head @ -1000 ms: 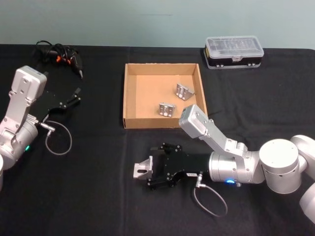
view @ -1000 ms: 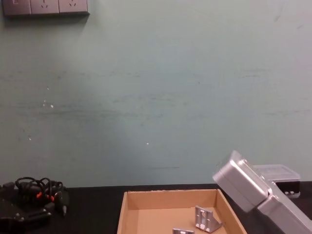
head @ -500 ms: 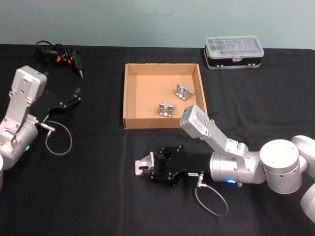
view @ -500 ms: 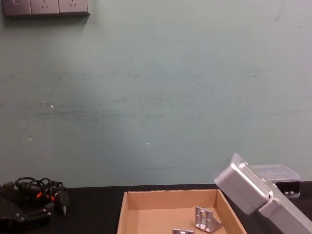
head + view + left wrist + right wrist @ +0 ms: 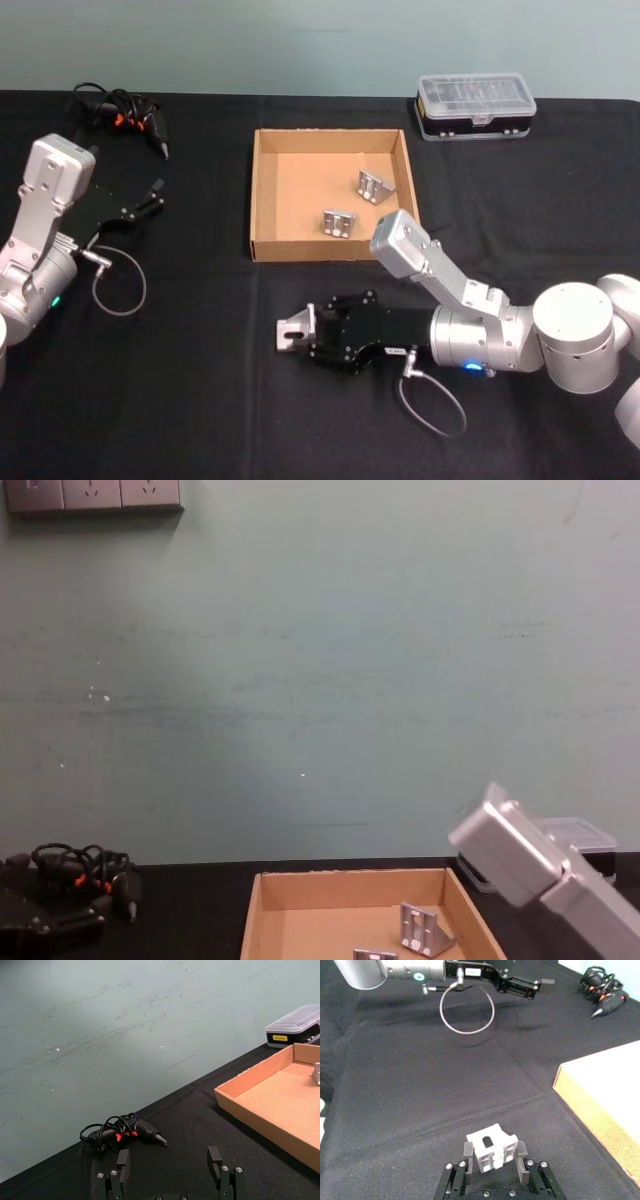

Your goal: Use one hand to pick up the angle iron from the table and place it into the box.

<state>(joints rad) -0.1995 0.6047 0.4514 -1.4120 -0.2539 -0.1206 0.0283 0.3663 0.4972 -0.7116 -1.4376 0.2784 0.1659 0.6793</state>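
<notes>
The bracket [image 5: 492, 1152] is pinched only at its edges, so it could twist or slip out on the way up, or clip the box [image 5: 259, 200] wall if carried too low. The right gripper [image 5: 308, 338] is clamped on it low over the table [image 5: 180, 400], in front of the box, its arm stretched out flat toward the robot's left. The left gripper [image 5: 171, 1172] sits parked at the left, fingers spread and empty. Two brackets already lie in the box

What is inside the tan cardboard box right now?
Two small silver metal angle brackets lie on the floor of the shallow tan cardboard box. The silver-grey right arm's link covers the box's near right corner, so that floor patch is hidden.
</notes>
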